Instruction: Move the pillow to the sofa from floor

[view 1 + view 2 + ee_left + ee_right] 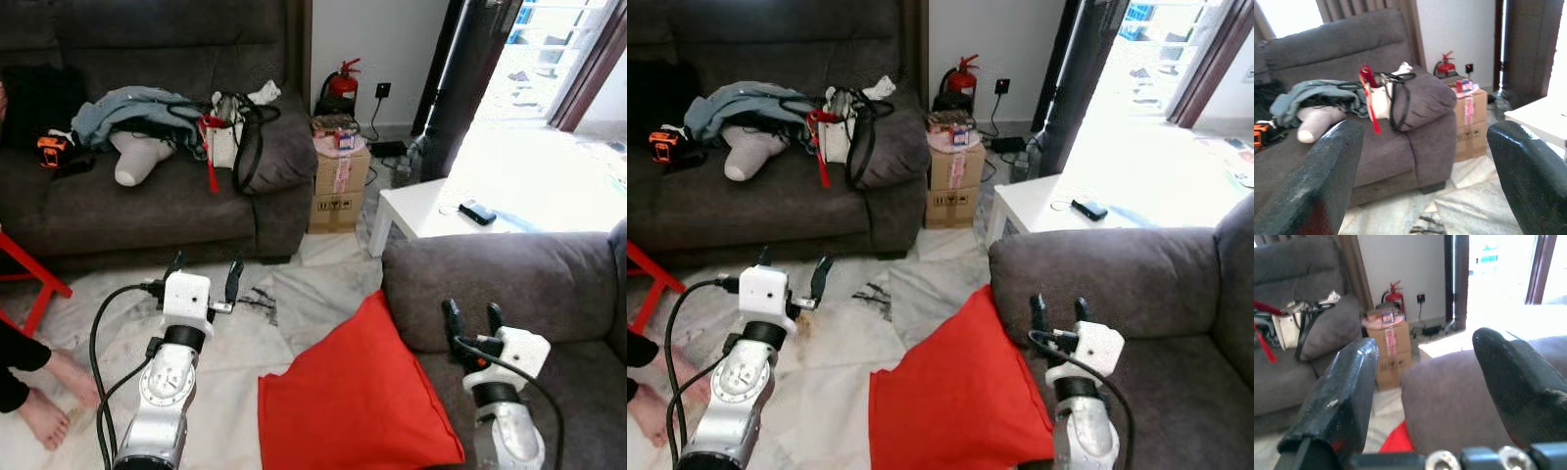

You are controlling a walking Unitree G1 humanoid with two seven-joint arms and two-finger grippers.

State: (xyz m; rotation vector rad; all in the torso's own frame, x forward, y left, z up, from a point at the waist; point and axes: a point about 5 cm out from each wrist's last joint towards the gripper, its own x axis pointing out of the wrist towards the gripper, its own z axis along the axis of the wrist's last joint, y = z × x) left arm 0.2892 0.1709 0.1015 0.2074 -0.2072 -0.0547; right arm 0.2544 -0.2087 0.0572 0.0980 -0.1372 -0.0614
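Pale marble tiles cover the floor [245, 343] of this living room, and the red pillow [358, 392] lies on them with its top corner leaning on the side of the grey sofa [509, 279] beside me. I see my left gripper [204, 272] up over the tiles, well apart from the pillow, with its two fingers spread wide and nothing between them. My right gripper [469, 315] hangs by the sofa arm, just beside the pillow's edge, fingers spread too and holding nothing. I think the pillow is big and soft, so if I pinch only a corner it may sag and slip out. A cable [98, 343] hangs from my left arm and could catch. A person's bare feet [59, 392] rest on the tiles at my view's left edge, so I must not swing that way.
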